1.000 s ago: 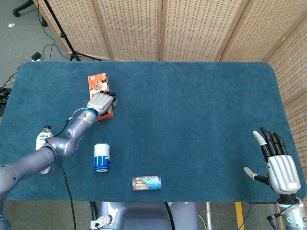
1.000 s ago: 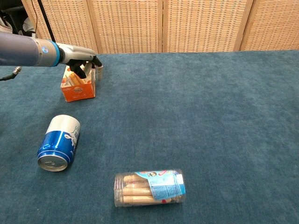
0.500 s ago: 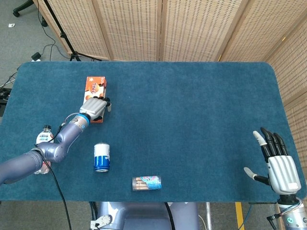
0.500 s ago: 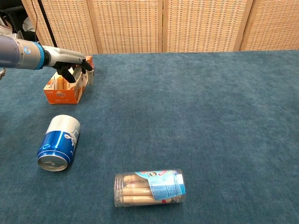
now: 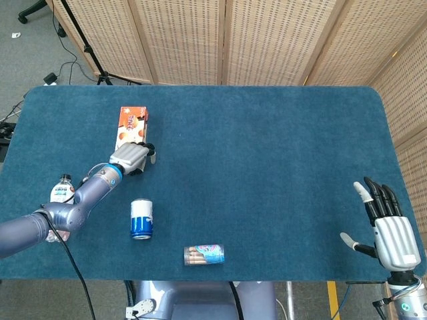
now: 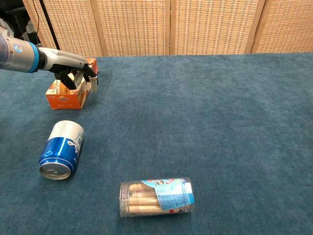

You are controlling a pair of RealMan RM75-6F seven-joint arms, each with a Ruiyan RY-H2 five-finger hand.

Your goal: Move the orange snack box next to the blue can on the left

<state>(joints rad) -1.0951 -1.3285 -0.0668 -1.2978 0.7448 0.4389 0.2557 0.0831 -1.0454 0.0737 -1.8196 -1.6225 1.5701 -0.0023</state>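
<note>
From my seat at the controls, the orange snack box (image 5: 132,123) lies flat on the blue table (image 5: 267,147), far-left part, long side running away from the robot. In the chest view its near end panel (image 6: 63,100) faces the camera and the top is half covered by my left hand (image 6: 73,72).

That left hand (image 5: 132,157) sits at the box's near end, fingers curled down over it. The dark fingertips (image 6: 90,73) reach the box's right edge, but the palm hides what lies under it, so I cannot tell whether the fingers are gripping the box or only resting on it. In the head view the hand covers the box's near end entirely.

The blue can (image 5: 141,218) lies on its side nearer the robot, apart from the box, its open-tab end (image 6: 55,170) toward the chest camera. The box is beyond it, slightly to the left.

A clear tube of biscuit sticks (image 6: 156,197) lies on its side near the front edge. A small bottle (image 5: 61,191) lies by the left edge, partly behind my left arm, its label too small to read.

My right hand (image 5: 390,230) hangs off the near right corner, fingers straight and apart, holding nothing; its wrist is cut off by the frame, and the chest view misses it altogether.
</note>
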